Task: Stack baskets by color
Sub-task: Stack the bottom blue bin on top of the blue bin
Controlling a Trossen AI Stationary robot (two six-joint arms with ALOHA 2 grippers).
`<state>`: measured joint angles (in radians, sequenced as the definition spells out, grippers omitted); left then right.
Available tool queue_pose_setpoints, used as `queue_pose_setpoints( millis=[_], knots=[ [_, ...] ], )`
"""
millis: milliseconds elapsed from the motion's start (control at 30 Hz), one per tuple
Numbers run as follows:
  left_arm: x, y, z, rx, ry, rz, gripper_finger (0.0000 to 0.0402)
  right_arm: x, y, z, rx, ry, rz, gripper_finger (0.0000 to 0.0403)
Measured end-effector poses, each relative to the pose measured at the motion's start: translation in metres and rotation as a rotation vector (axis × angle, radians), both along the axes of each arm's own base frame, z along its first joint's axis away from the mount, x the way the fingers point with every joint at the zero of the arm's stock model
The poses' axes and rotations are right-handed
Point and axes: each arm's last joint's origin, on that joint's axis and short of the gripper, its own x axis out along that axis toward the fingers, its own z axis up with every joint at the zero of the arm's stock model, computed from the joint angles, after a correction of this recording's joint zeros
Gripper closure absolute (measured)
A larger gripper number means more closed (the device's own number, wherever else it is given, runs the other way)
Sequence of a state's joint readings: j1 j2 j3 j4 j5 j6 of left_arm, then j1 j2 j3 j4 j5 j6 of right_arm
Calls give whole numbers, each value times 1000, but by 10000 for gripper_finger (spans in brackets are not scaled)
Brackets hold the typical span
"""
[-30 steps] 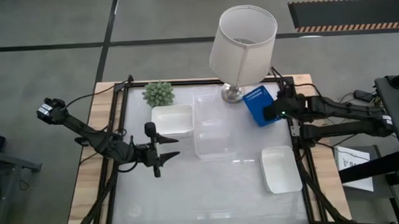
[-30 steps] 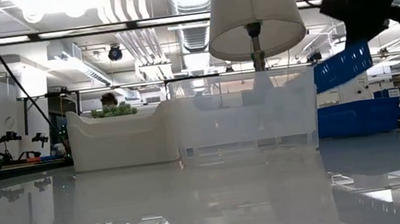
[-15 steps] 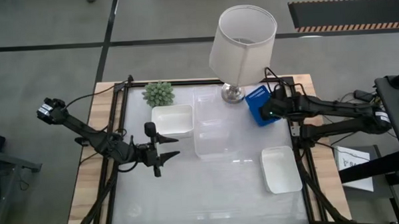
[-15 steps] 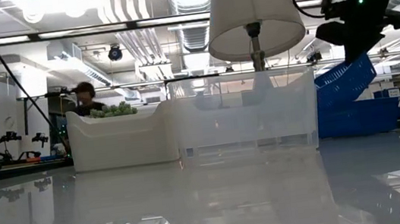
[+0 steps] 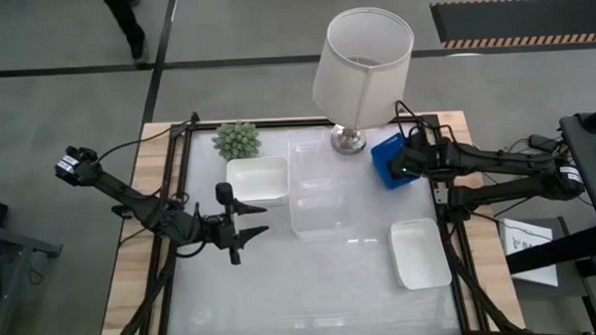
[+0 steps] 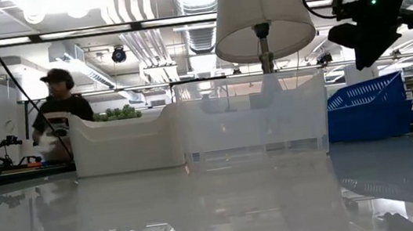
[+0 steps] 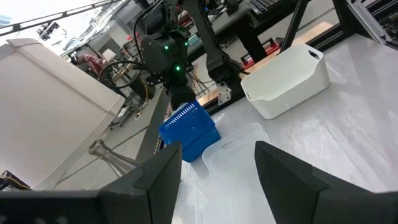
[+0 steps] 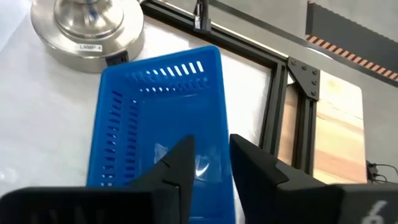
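A blue gridded basket (image 8: 155, 118) sits tilted by the lamp's base at the table's far right. In the low view it (image 6: 366, 96) seems nested in a second blue basket (image 6: 370, 127) under it. My right gripper (image 8: 211, 168) hangs just above it (image 6: 363, 58), slanting down, slightly open and clear of it. One white basket (image 5: 257, 179) stands far left and another (image 5: 418, 253) near right. Clear baskets (image 5: 317, 192) stand in the middle. My left gripper (image 5: 260, 218) waits open, left of the clear baskets.
A white-shaded lamp (image 5: 362, 64) stands at the far edge beside the blue baskets, with a small green plant (image 5: 236, 140) at the far left. The table's near half (image 5: 303, 297) is bare but for a white basket at the right. A person (image 6: 61, 117) walks in the room behind.
My right gripper has moved a little toward the lamp and down, tipped further downward, then opened and let go. The blue basket it held tilted in the air has dropped and now sits tilted on the blue basket below. A person has walked into the background.
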<state>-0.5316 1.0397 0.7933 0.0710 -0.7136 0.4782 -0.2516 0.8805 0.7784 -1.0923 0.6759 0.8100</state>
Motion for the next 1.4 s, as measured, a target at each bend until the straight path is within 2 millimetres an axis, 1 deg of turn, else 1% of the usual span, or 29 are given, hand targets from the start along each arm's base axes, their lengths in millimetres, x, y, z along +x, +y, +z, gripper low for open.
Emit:
queue_pose_setpoints(
  millis=[67, 133, 200, 333, 400, 867, 967, 1167, 1267, 1400],
  knots=[
    [0, 0, 0, 0, 1, 0, 214, -2, 0, 0, 5, 11, -3, 304],
    [0, 0, -1, 1, 2, 0, 214, -3, 1, 0, 8, 13, -10, 310],
    [0, 0, -1, 2, 3, 0, 214, -2, 1, -1, 10, 16, -12, 327],
    [0, 0, -2, 3, 4, 0, 214, 0, 0, -4, 15, 38, -13, 377],
    [0, 0, -2, 3, 5, 0, 214, 2, 0, -8, 20, 54, -14, 389],
    [0, 0, -3, 6, 9, -1, 214, 10, -3, -36, 48, 181, -44, 394],
    [0, 0, -3, 6, 9, -1, 214, 12, -3, -33, 54, 179, -37, 394],
    [0, 0, -3, 5, 9, 0, 214, 14, -5, -14, -4, 120, -24, 394],
    [0, 0, -3, 5, 9, -1, 214, 12, -6, -14, -25, 130, -34, 394],
    [0, 0, -3, 5, 9, -1, 214, 11, -9, -23, -12, 172, -58, 394]
  ],
)
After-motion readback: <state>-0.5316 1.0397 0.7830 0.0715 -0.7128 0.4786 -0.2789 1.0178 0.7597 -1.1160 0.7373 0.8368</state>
